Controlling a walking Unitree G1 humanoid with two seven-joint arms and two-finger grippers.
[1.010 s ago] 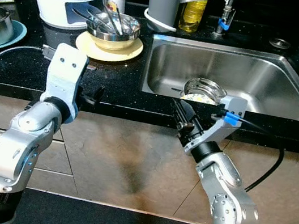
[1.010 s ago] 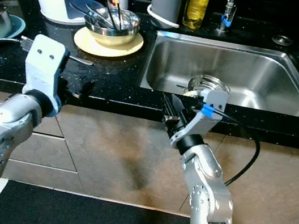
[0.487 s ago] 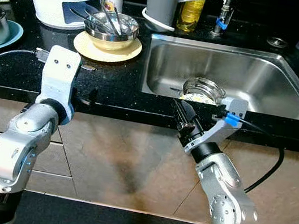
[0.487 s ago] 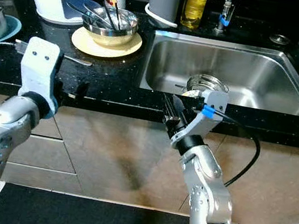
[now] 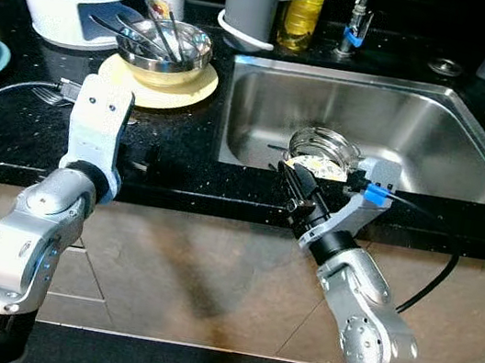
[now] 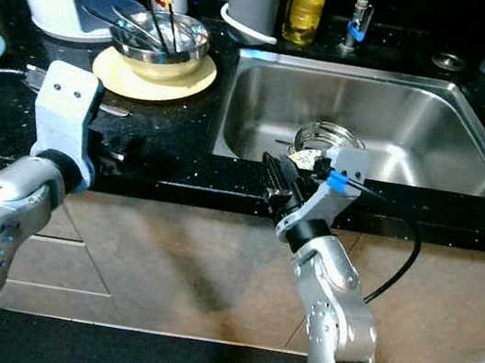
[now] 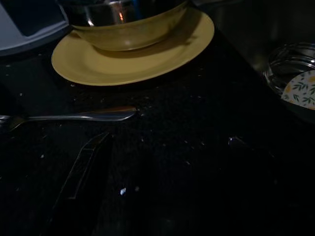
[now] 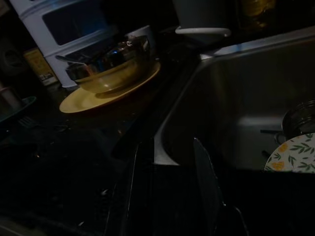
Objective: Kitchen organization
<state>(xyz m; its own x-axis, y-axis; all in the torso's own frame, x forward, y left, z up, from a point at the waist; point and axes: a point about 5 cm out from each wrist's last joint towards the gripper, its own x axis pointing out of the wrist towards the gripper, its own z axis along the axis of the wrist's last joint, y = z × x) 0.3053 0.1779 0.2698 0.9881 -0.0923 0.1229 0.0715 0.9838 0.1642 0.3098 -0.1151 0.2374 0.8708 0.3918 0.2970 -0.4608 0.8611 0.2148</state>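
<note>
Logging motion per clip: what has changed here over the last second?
Mostly the camera: the whole scene slid left, so the robot shifted rightward along the counter. Left gripper and right gripper hold the same poses at the counter edge, grasping nothing. Yellow plate and sink unchanged.

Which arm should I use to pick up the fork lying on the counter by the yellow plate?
Left. The left gripper hangs over the counter just in front of the fork, which lies beside the yellow plate. The right gripper sits at the sink edge, farther off.
</note>
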